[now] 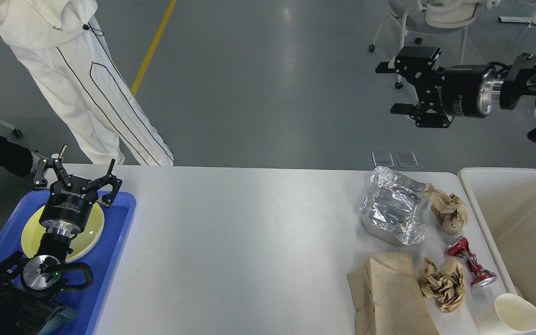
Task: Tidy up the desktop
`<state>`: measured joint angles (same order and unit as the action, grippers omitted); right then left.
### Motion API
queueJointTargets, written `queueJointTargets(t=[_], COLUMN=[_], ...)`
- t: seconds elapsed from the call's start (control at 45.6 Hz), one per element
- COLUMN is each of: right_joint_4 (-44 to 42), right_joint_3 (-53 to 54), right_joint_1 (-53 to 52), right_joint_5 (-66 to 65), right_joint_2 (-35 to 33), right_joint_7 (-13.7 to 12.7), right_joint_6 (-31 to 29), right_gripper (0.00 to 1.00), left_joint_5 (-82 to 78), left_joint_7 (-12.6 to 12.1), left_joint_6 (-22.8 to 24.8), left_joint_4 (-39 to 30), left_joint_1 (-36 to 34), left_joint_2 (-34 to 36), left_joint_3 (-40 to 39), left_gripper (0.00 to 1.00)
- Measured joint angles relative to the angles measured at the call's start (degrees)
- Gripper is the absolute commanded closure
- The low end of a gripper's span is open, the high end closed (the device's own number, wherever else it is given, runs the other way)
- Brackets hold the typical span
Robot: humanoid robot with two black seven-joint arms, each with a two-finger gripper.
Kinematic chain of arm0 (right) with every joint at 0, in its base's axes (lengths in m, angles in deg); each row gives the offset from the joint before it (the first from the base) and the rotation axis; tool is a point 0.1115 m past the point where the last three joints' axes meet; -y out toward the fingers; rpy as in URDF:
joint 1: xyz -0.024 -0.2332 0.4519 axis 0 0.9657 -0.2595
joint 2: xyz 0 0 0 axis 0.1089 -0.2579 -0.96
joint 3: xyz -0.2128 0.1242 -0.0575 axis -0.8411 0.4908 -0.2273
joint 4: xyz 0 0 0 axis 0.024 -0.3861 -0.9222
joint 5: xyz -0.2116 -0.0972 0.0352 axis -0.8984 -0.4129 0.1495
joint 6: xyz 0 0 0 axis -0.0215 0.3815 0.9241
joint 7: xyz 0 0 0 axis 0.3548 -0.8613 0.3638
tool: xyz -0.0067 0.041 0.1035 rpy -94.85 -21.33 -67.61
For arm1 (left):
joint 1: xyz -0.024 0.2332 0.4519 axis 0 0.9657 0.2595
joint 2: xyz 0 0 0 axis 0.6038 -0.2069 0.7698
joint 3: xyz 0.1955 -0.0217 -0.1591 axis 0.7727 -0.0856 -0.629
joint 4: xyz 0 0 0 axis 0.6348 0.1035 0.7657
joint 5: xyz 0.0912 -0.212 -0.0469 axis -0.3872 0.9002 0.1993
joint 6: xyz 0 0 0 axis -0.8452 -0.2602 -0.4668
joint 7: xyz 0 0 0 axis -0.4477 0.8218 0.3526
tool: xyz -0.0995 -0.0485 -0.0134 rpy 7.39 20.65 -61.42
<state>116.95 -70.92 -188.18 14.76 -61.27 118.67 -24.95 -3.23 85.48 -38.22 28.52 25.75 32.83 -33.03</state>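
The left arm comes up from the lower-left corner, its wrist rising to the left gripper (78,170), which points away from the head, its two fingers spread wide and nothing between them. The right arm reaches in from the right edge, held high and about level. The right gripper (394,88) points leftward, its fingers parted one above the other, empty.
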Motion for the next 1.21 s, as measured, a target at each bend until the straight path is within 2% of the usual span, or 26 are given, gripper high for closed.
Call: queueJointTargets(t=[0.088, 0.11, 0.153, 0.197, 0.263, 0.285, 0.329, 0.439, 0.57, 0.767, 0.899, 1.096, 1.206], right_joint_4=[1.6, 3.0, 4.3, 6.2, 8.5, 9.5, 10.2, 13.5, 15.8, 17.2, 22.5, 31.4, 33.8], right_joint_3=[-0.7, -1.1, -1.4, -1.9, -2.5, -2.6, -2.6, -2.5, -3.2, -3.8, -4.9, -8.3, -8.3], right_joint_1=[-0.4, -0.6, -0.8, -1.5, -2.2, -2.5, -2.7, -2.9, -2.9, -3.0, -3.8, -5.3, -4.2], right_joint_5=[-4.3, -8.2, -11.7, -16.1, -19.4, -20.3, -20.6, -20.7, -20.6, -20.6, -20.1, -19.3, -17.3], right_joint_2=[0.2, 0.5, 0.8, 1.1, 1.6, 1.9, 2.1, 2.3, 2.3, 2.2, 1.9, 2.9, 4.6], right_joint_7=[-2.0, -5.0, -8.2, -13.3, -19.4, -22.5, -24.1, -25.9, -26.1, -25.8, -26.3, -29.2, -29.6], right_joint_6=[-5.5, -7.1, -7.7, -8.0, -7.9, -7.3, -6.1, 0.0, 3.3, 3.9, 3.9, 5.1, 7.8], right_gripper=[0.00, 0.00, 0.00, 0.00, 0.00, 0.00, 0.00, 0.00, 0.00, 0.00, 0.00, 0.00, 0.00], left_joint_5=[0.0, 0.0, 0.0, 0.0, 0.0, 0.0, 0.0, 0.0, 0.0, 0.0, 0.0, 0.0, 0.0], left_joint_7=[0.0, 0.0, 0.0, 0.0, 0.0, 0.0, 0.0, 0.0, 0.0, 0.0, 0.0, 0.0, 0.0], left_joint_6=[0.0, 0.0, 0.0, 0.0, 0.0, 0.0, 0.0, 0.0, 0.0, 0.0, 0.0, 0.0, 0.0], left_joint_4=[0.0, 0.0, 0.0, 0.0, 0.0, 0.0, 0.0, 0.0, 0.0, 0.0, 0.0, 0.0, 0.0], left_joint_1=[0.0, 0.0, 0.0, 0.0, 0.0, 0.0, 0.0, 0.0, 0.0, 0.0, 0.0, 0.0, 0.0], left_joint_2=[0.0, 0.0, 0.0, 0.0, 0.0, 0.0, 0.0, 0.0, 0.0, 0.0, 0.0, 0.0, 0.0], left_joint_3=[0.0, 0.0, 0.0, 0.0, 0.0, 0.0, 0.0, 0.0, 0.0, 0.0, 0.0, 0.0, 0.0], left_gripper=[0.03, 0.03, 0.03, 0.03, 0.03, 0.03, 0.03, 0.03, 0.03, 0.03, 0.03, 0.03, 0.03])
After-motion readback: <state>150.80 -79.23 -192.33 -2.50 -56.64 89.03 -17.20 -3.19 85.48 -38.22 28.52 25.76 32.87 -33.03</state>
